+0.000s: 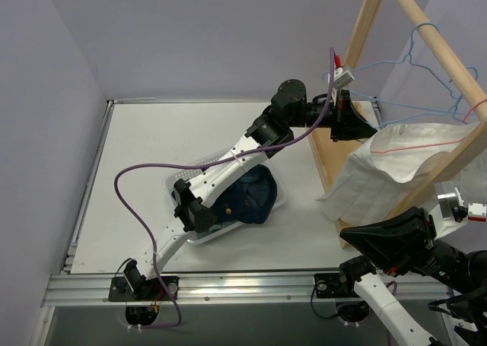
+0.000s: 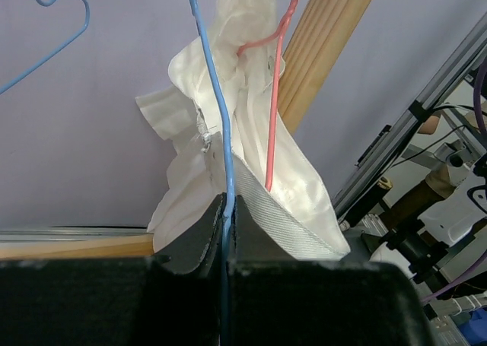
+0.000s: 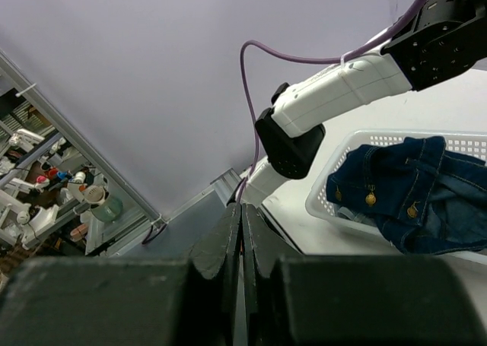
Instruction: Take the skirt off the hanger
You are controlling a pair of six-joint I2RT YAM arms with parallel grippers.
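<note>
White skirt hung on wooden rack, counter right edge. Left claw clamped on blue hanger wire, against skirt. Right claw closed, empty, near right corner. Basket holding denim garment mid-counter. Walls plain lilac.
</note>
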